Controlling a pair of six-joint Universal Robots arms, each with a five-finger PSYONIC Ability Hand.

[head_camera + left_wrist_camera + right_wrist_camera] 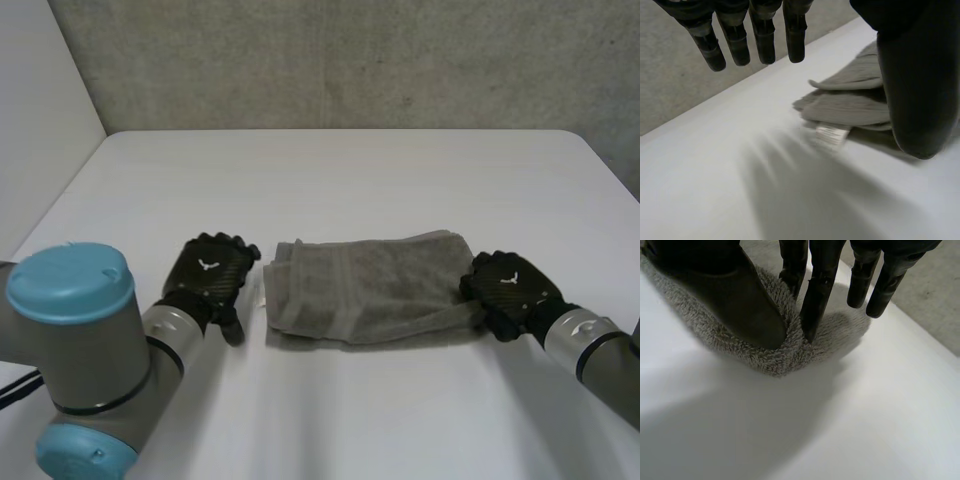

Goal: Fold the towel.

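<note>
Pinching towel point(775, 352) end: right hand point(735, 295); white label point(831, 134) beside left hand point(917, 95).

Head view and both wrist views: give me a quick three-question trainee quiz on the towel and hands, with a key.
1. True or false: the left hand grips the folded grey terry towel.
2. Where does the right hand pinch the towel? A) the end nearest that hand B) the middle C) the end by the left hand
3. Fill in: at the towel corner beside the left hand's thumb sits a small white ____.
Key: 1 false, it is open beside the towel; 2 A; 3 label.
</note>
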